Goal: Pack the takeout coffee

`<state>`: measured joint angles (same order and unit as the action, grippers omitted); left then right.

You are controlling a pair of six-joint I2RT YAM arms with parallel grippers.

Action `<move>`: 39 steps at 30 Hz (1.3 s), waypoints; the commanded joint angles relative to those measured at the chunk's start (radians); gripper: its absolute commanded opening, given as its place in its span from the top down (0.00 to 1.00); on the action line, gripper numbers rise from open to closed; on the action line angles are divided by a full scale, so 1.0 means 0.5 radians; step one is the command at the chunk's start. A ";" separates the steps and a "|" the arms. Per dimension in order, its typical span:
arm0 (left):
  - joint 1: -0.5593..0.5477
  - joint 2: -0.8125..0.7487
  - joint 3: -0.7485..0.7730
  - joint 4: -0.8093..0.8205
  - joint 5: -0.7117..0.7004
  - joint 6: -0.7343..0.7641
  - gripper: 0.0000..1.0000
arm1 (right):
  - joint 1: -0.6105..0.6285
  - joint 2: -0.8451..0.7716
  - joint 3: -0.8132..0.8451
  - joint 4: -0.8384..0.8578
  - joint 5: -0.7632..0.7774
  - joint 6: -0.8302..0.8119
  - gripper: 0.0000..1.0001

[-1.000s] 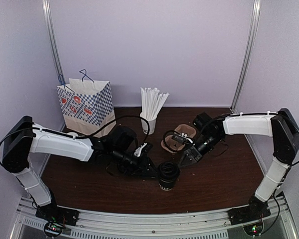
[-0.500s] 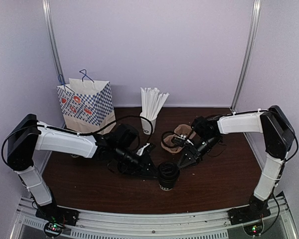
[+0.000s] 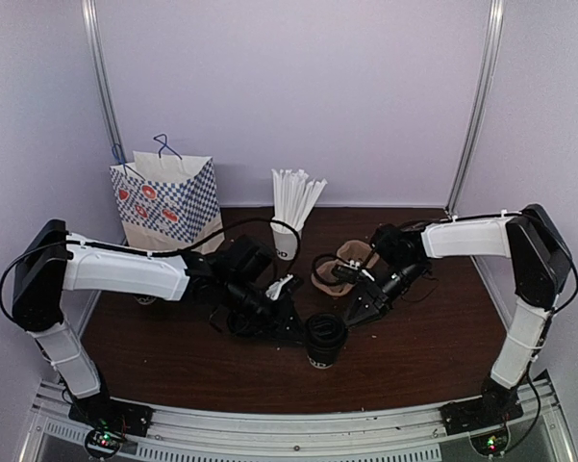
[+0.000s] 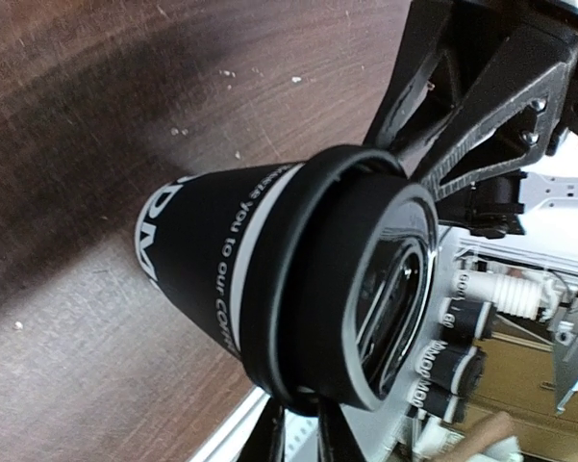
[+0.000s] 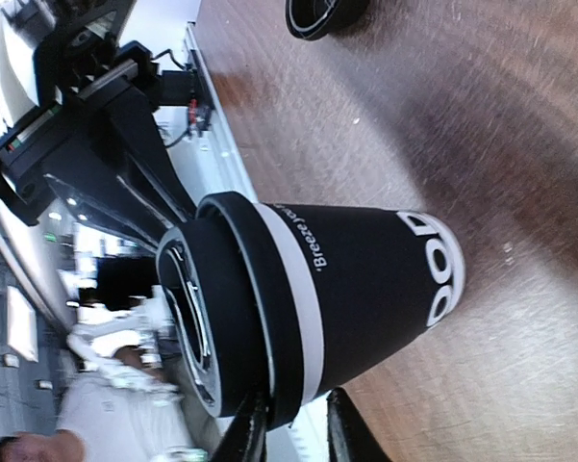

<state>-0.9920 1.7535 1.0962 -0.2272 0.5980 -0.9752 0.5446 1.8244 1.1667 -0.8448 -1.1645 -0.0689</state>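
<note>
A black paper cup (image 3: 325,342) with white lettering and a black lid (image 4: 365,250) stands upright on the dark wooden tabletop (image 3: 414,361). It is near the front edge, about midway across. Two white robot arms reach in low from either side and meet at it.

The left arm (image 3: 125,274) stretches in from the left. Its jaws are narrow and look closed on the lid's rim. The right arm (image 3: 466,236) stretches in from the right and a little behind. Its jaws are also narrow and sit astride the rim on the other side, but I cannot tell whether they pinch it.

Behind the cup a brown tray (image 3: 358,254) lies on the tabletop, just beside the right arm's wrist. Further back stands a straw cup (image 3: 290,207), white and full of white straws. At the back left stands a paper bag (image 3: 165,204), blue-checked with red spots, well apart from the cup.
</note>
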 commanded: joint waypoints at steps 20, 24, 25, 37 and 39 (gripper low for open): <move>-0.115 -0.451 0.150 -0.146 -1.119 0.566 0.59 | 0.264 -0.703 0.124 -0.139 1.023 -0.724 0.37; -0.091 -0.568 0.213 -0.349 -1.424 0.668 0.55 | 0.472 -0.664 0.254 -0.102 1.339 -0.829 0.26; -0.078 -0.589 0.213 -0.382 -1.467 0.671 0.54 | 0.528 -0.640 0.286 -0.097 1.409 -0.859 0.24; 0.005 -0.763 -0.012 -0.343 -1.514 0.692 0.52 | 0.778 -0.285 0.421 -0.066 1.703 -0.895 0.19; 0.010 -0.765 -0.035 -0.335 -1.508 0.694 0.52 | 0.794 -0.269 0.429 -0.058 1.703 -0.887 0.19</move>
<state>-0.9955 1.3899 1.1072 -0.4160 -0.1425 -0.6468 0.9207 1.6680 1.3628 -0.8772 -0.3878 -0.5018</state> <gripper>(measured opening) 0.480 0.813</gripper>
